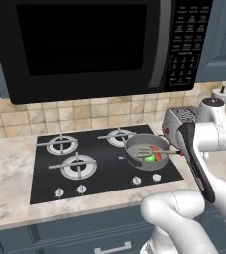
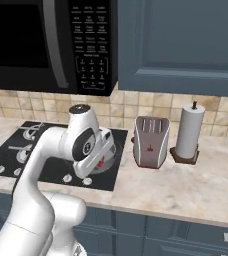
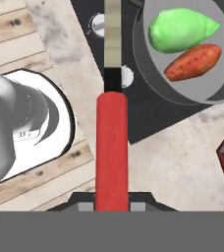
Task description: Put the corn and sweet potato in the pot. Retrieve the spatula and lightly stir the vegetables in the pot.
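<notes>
The grey pot [image 1: 135, 147] stands on the stove's front right burner. Inside it the green corn [image 1: 148, 158] lies beside the orange-brown sweet potato [image 1: 157, 156]. In the hand view the corn [image 3: 180, 29] and sweet potato [image 3: 192, 61] touch side by side in the pot [image 3: 155, 69]. My gripper [image 3: 111, 204] is shut on the red handle of the spatula [image 3: 111, 147], whose pale shaft runs away from the hand past the pot's rim. From the left base the spatula's slotted head [image 1: 144, 151] hovers over the pot, and my gripper [image 1: 181, 152] is just right of the pot.
The black four-burner stove [image 1: 100, 168] has knobs along its front edge. A microwave [image 1: 85, 44] hangs above it. A toaster [image 2: 151, 142] and a paper towel roll [image 2: 188, 132] stand on the counter to the right. Counter edge and floor lie below my hand.
</notes>
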You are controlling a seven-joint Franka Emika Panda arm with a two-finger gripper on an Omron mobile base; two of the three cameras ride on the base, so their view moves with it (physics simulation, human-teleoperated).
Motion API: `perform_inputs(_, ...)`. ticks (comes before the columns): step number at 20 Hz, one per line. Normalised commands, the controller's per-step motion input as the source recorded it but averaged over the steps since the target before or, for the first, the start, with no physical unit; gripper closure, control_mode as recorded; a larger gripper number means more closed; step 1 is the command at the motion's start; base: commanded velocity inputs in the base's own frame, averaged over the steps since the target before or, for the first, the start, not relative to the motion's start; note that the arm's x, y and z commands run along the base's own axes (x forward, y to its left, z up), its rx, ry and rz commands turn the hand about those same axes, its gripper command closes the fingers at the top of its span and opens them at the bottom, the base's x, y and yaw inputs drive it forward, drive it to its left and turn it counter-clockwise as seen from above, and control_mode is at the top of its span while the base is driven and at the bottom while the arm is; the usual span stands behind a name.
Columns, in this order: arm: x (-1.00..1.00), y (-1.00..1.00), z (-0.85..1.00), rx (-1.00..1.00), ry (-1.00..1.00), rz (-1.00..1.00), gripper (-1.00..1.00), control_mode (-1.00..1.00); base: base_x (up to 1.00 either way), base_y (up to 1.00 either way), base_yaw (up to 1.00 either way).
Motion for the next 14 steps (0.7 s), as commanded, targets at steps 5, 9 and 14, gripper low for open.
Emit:
perform_inputs(5,0.20,0.00,0.00,-0.01,0.02,0.01,1.00,-1.00,0.00,0.00,0.00)
perform_inputs(9,0.41,-0.01,0.01,-0.04,0.14,-0.07,1.00,-1.00,0.00,0.00,0.00)
perform_inputs(14,0.31,-0.29,0.12,-0.05,0.25,-0.13,1.00,-1.00,0.00,0.00,0.00)
